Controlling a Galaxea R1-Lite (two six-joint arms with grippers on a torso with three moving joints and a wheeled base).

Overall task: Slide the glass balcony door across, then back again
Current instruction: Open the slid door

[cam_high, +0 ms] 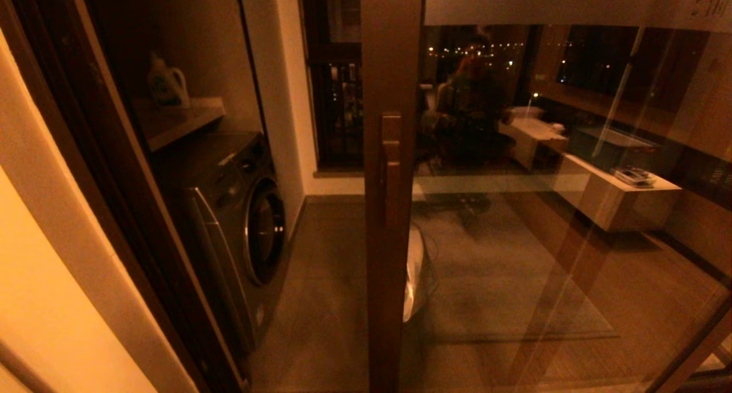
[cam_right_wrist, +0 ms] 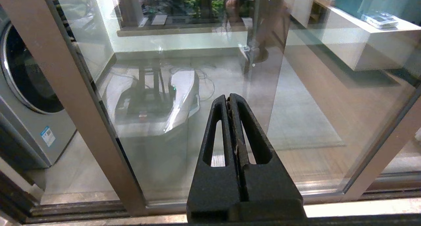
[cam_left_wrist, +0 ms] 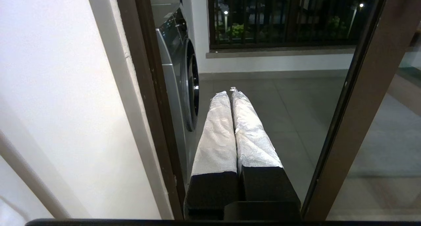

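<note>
- Two grippers sit nearest, each seen only from its own wrist camera: the left gripper (cam_left_wrist: 229,93) has its white-wrapped fingers (cam_left_wrist: 215,134) pressed together on nothing, and the right gripper (cam_right_wrist: 229,99) has its black fingers pressed together, also on nothing.
- Just beyond them stands the glass balcony door (cam_high: 514,221), its brown stile at centre and its pane filling the right side; the left side is an open gap.
- On the stile sits the blocky wooden handle (cam_high: 391,170), with no gripper touching it.
- Left of the gap runs the dark jamb (cam_high: 114,170).
- Farther in on the left stands a washing machine (cam_high: 240,221), with a detergent bottle (cam_high: 167,84) on a shelf (cam_high: 180,118) above it.
- Farthest off is a dark window with railing bars (cam_high: 337,95).
</note>
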